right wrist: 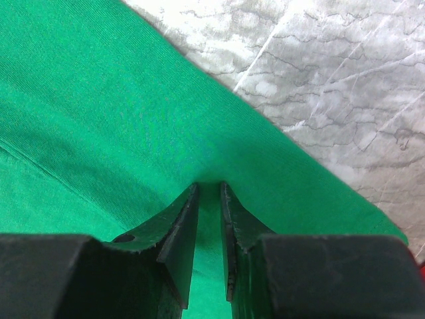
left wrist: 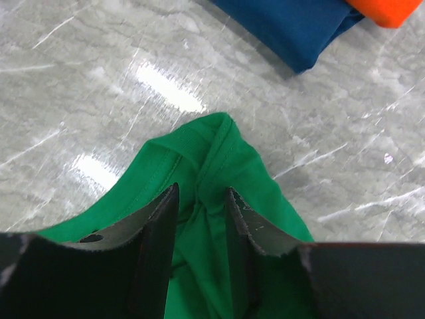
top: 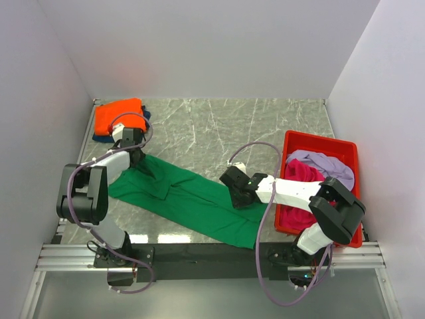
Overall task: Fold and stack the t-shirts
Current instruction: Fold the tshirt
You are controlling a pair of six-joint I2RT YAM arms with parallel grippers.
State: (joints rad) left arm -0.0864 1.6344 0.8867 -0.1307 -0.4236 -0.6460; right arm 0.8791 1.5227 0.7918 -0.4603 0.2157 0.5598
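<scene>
Left gripper (left wrist: 201,199) is opening around a fold of the green t-shirt (top: 192,199), right gripper (right wrist: 209,189) is nearly shut on it inside its far edge; both forearms reach low, with marble table (top: 219,126) open beyond.

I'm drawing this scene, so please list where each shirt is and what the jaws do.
green t-shirt: spread on the marble table between both arms
orange t-shirt: folded, on the navy t-shirt, far left corner
magenta t-shirt and lilac t-shirt: bunched in the red bin
right jaws: nearly shut on the green t-shirt, inside its edge
left jaws: around a green fold, grip unclear
</scene>
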